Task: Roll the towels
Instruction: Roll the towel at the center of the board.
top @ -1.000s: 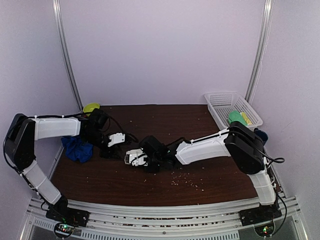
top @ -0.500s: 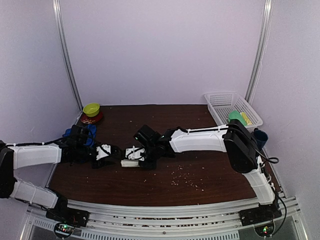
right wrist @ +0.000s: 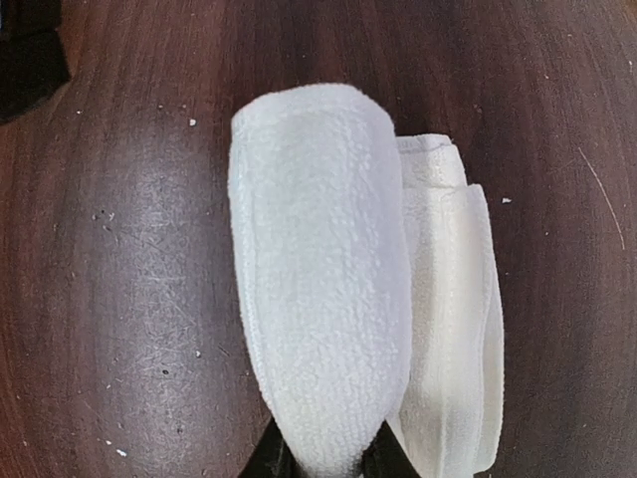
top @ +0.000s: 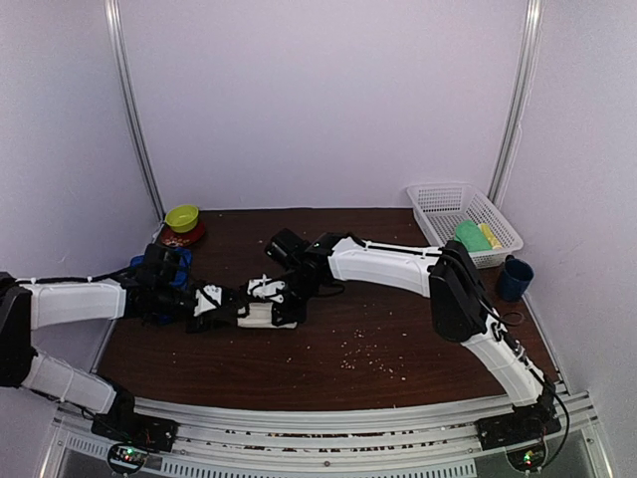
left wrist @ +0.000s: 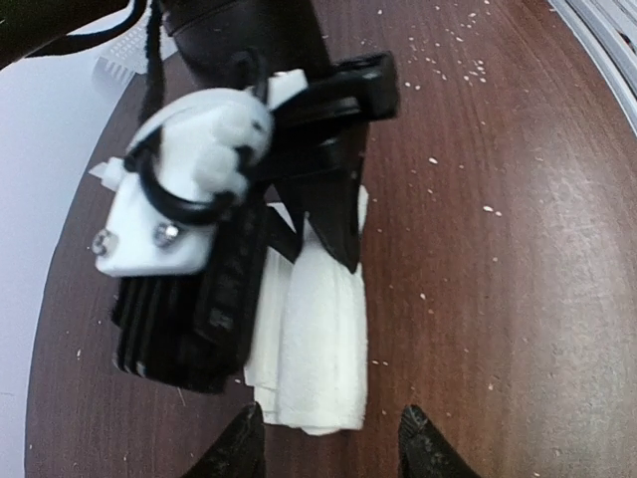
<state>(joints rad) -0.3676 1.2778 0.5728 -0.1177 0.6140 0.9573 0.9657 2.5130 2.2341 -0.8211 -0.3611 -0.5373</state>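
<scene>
Towel action left of centre on the dark wooden counter (top: pixel 383 334)! White towel (top: pixel 257 319) down flat on the wood, partly rolled: one fat roll, plus a flatter folded band pressed right up against its side.

Over to the right tool (top: pixel 275 297): reaching in from the right on a long outstretched arm, pinched narrow on the fat roll. Seen from its own wrist, black fingertips (right wrist: pixel 271 460) squeezing the near end of that roll from both sides, terry cloth bulging out between them. A firm hold, no doubt about it.

Now the left tool (left wrist: pixel 328 450): low over the counter, coming in from the left, roughly half spread and gripping nothing. Dark tips either side of the towel's loose end, right at its edge. Touching the cloth or just short of it? Cannot tell from here. Nose to nose with the right tool, with the towel running between the two.

Blue towel (top: pixel 179 259): back at the left edge of the counter, tucked behind the left arm, apart from the white one. Only a scrap on show, so no telling its shape.

Around the edges: yellow-green bowl (top: pixel 182 215) sitting on a red dish (top: pixel 189 237) in the far left corner. White mesh basket (top: pixel 438 199) at the far right, something green and something yellow inside. Dark blue cup (top: pixel 513 279) just beside the basket. Pale crumbs (top: pixel 368 358) scattered over the near side of the counter.
</scene>
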